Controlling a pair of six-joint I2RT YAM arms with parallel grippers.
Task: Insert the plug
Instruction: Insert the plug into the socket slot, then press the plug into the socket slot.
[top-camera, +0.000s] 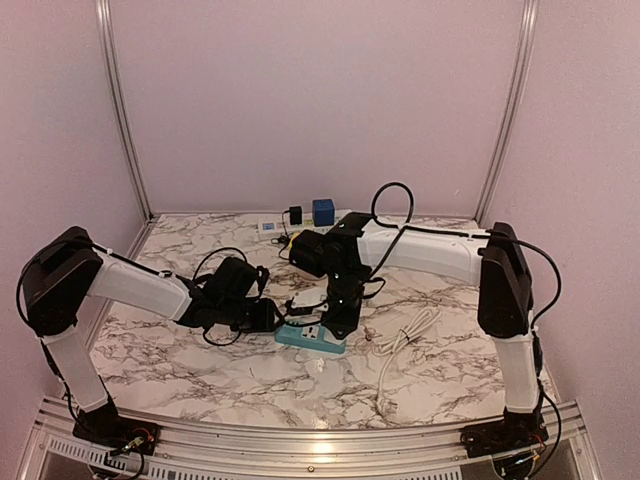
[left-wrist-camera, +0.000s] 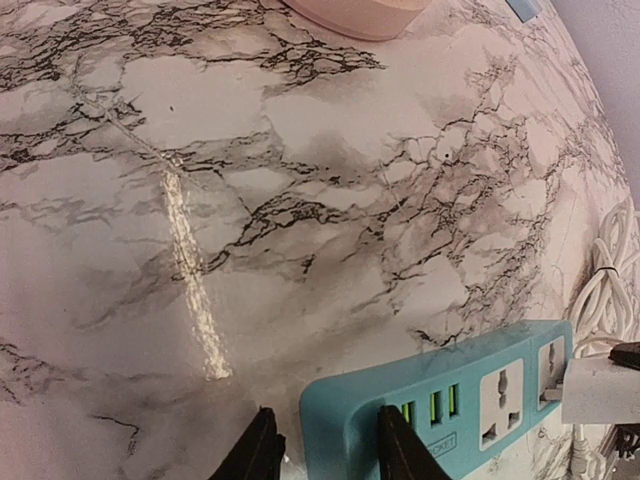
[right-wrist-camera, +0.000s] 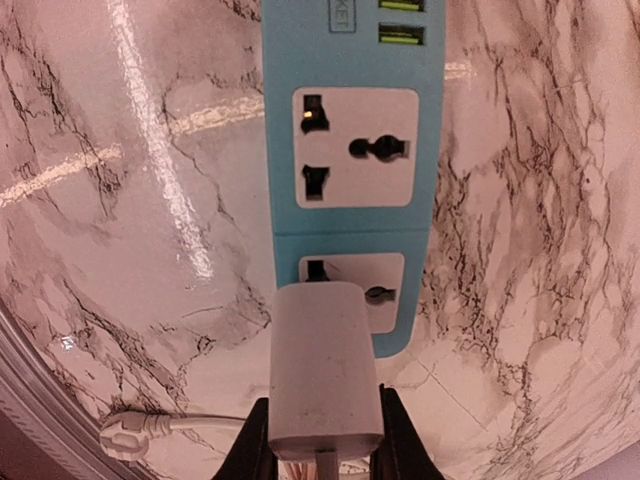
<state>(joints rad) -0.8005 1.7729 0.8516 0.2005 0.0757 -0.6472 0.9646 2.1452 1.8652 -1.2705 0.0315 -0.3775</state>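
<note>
This is a robotics lab test cell rather than a lived-in room. A left arm (top-camera: 140, 285) and a right arm (top-camera: 430, 252) are bolted to a metal rail (top-camera: 300, 445) at the near edge of a marble-patterned table (top-camera: 180, 370). Plain pale pink walls (top-camera: 320, 100), framed by bare metal posts (top-camera: 122, 110), box the table in on three sides, and on it lie test items: a blue power strip (top-camera: 310, 338), a coiled white cable (top-camera: 400, 345) and a small blue box (top-camera: 322, 211) at the back.

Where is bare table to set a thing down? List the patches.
Bare: the table's near-left corner below the left arm; the patch between strip and near edge; right of the cable. Crowded: the middle, where left hand and right hand with plug meet at the strip, and the back edge by the blue box.
</note>
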